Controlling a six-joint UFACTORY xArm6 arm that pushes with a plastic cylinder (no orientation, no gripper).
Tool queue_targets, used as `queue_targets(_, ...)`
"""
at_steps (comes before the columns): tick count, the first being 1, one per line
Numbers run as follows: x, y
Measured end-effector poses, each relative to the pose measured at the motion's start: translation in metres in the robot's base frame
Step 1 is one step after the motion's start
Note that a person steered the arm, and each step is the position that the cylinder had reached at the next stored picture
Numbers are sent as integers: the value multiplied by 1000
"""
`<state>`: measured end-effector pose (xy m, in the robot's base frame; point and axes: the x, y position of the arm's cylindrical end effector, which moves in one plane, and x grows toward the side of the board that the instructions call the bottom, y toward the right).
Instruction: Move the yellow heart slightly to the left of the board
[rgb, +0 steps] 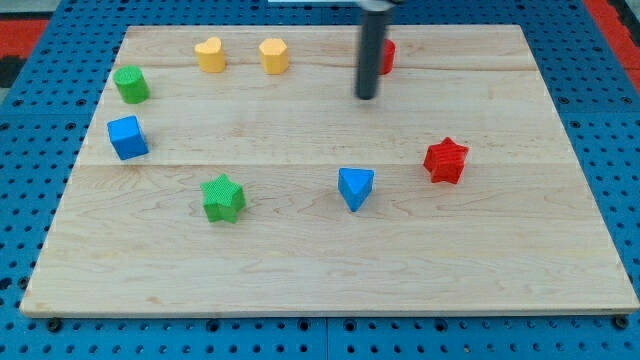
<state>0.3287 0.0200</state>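
Observation:
The yellow heart (210, 54) sits near the board's top edge, left of centre. A second yellow block (274, 55), roughly hexagonal, sits just to its right. My tip (366, 97) is moving fast over the board to the right of both yellow blocks, well apart from the heart. A red block (388, 56) is partly hidden behind the rod, just up and right of the tip; its shape cannot be made out.
A green block (131, 84) and a blue cube (127, 137) sit at the left edge of the wooden board (300, 290). A green star (223, 197), a blue triangle (355, 187) and a red star (445, 160) lie lower down.

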Motion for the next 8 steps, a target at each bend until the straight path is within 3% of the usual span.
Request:
queue_targets(1, -21, -72)
queue_targets(3, -84, -71)
queue_targets(5, -75, -163)
queue_targets(7, -67, -159)
queue_targets(8, -65, -86)
